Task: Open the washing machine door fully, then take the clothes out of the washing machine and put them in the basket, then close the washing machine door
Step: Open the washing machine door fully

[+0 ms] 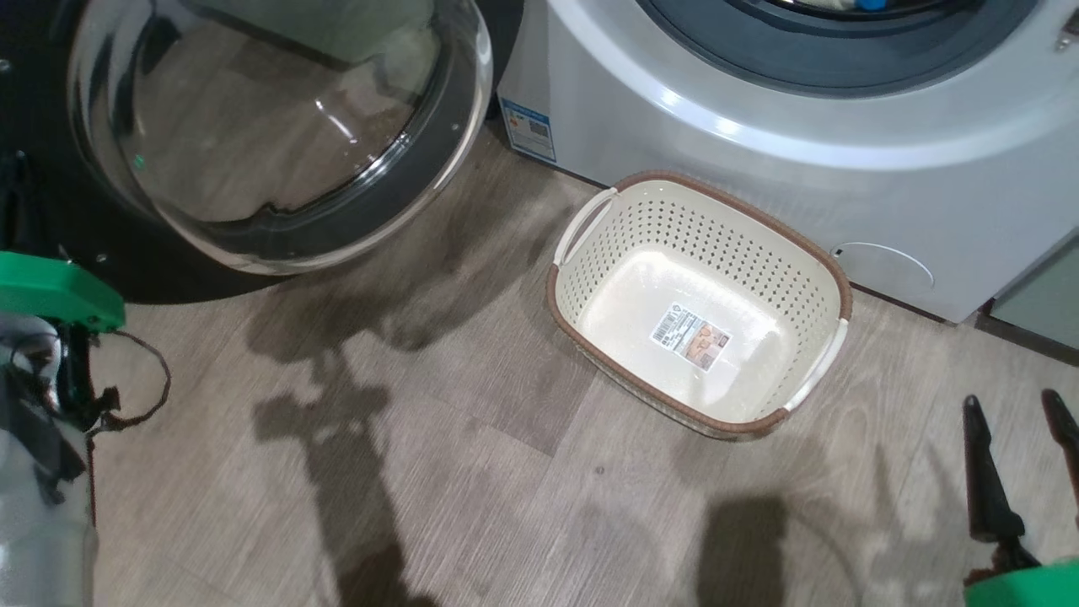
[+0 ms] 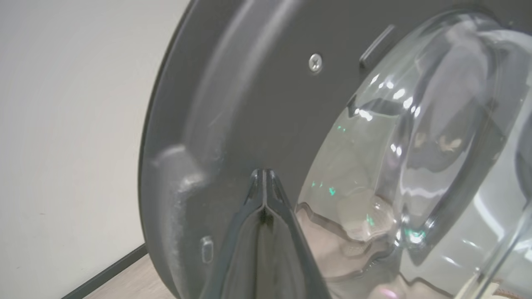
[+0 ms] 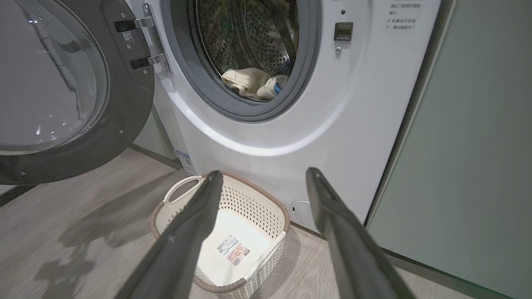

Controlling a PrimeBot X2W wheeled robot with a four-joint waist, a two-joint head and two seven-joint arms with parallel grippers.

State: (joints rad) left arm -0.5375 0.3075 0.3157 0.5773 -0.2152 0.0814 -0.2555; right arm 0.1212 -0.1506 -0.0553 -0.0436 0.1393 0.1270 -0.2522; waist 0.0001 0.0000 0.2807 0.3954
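Observation:
The washing machine door (image 1: 278,126) stands swung open at the upper left, its glass porthole bulging toward me. In the left wrist view my left gripper (image 2: 264,172) is shut on nothing, its tips close against the dark inner rim of the door (image 2: 249,104). The white washing machine (image 3: 332,104) shows its open drum, with cream clothes (image 3: 249,81) with a blue piece lying at the bottom. The basket (image 1: 582,287) sits empty on the floor before the machine. My right gripper (image 1: 1011,403) hangs open at the lower right, right of the basket (image 3: 253,207); the right wrist view shows that gripper (image 3: 264,172) empty.
A pale green cabinet (image 3: 478,145) stands right of the machine. A white wall (image 2: 62,124) lies behind the open door. Wood-look floor (image 1: 438,438) spreads left of and in front of the basket. My left forearm with its green part (image 1: 50,291) is at the left edge.

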